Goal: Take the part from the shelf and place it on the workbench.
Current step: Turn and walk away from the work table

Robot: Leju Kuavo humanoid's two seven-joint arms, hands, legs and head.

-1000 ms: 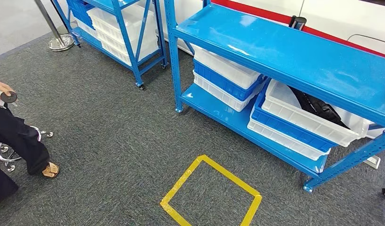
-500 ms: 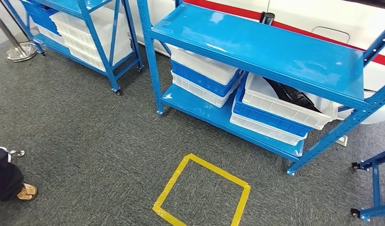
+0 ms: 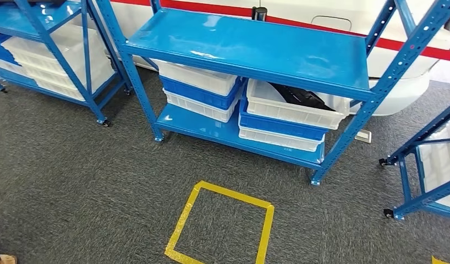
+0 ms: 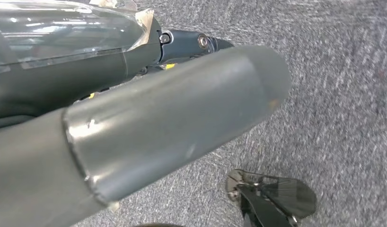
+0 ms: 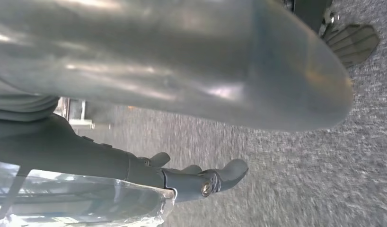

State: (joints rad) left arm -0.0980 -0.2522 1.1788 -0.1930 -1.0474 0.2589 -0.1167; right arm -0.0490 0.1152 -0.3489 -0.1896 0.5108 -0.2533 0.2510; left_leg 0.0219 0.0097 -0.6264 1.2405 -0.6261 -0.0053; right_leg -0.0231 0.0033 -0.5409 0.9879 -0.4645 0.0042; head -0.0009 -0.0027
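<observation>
Before blue shelf [image 3: 250, 47]: yellow tape square [image 3: 220, 225].

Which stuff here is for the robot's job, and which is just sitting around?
For the job:
blue shelf
black part in the white bin
left hand
right hand

Just there:
yellow tape square
other shelf
grey carpet

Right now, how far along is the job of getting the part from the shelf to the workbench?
A black part lies in a white bin on the blue shelf. The right hand hangs open above carpet; the left hand is mostly hidden. This fits heading to fetch, or returning after a delivery.
</observation>
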